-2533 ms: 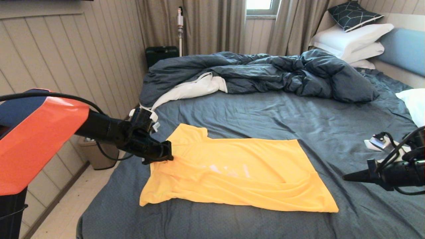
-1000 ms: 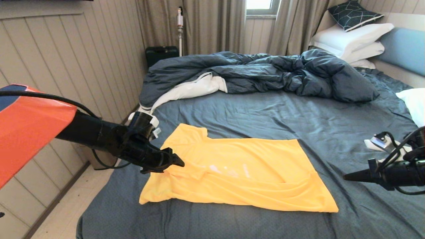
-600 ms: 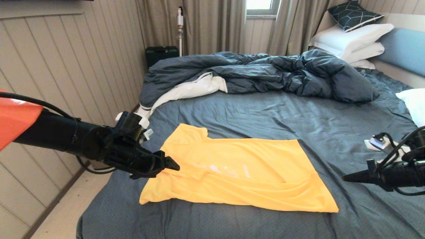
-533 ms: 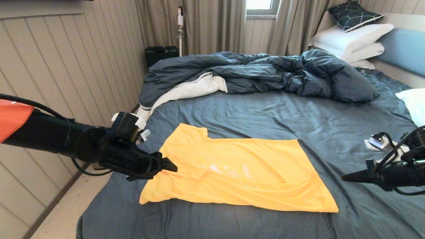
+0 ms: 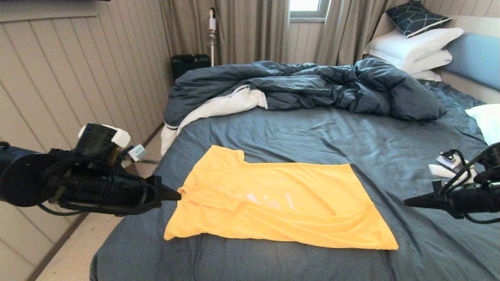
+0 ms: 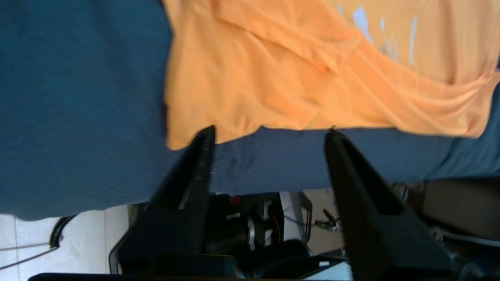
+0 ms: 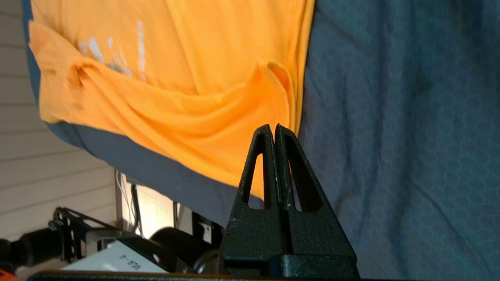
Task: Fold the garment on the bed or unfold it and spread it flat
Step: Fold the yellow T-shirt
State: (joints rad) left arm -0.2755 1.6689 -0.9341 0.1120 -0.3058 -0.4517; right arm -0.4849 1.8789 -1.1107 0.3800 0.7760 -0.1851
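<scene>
The yellow T-shirt (image 5: pixel 273 203) lies spread on the slate-blue sheet of the bed (image 5: pixel 297 132), neck toward the left, hem toward the right, faint white lettering mid-chest. A small fold sits near its collar. My left gripper (image 5: pixel 176 194) hovers just off the shirt's collar edge, open and empty; in the left wrist view it (image 6: pixel 269 132) frames bare sheet below the shirt (image 6: pixel 297 74). My right gripper (image 5: pixel 406 203) hangs to the right of the hem, shut and empty. In the right wrist view its tips (image 7: pixel 274 127) point at the shirt (image 7: pixel 175 89).
A rumpled dark-blue duvet (image 5: pixel 304 86) with white lining fills the far part of the bed. White pillows (image 5: pixel 414 48) lean on the light-blue headboard (image 5: pixel 474 56). Another white pillow (image 5: pixel 486 121) lies at the right edge. The wall and floor (image 5: pixel 74 249) run along the bed's left side.
My left gripper has let go of the shirt's collar area, opened and pulled back to the left off the shirt. The shirt stays put. The right arm has barely moved.
</scene>
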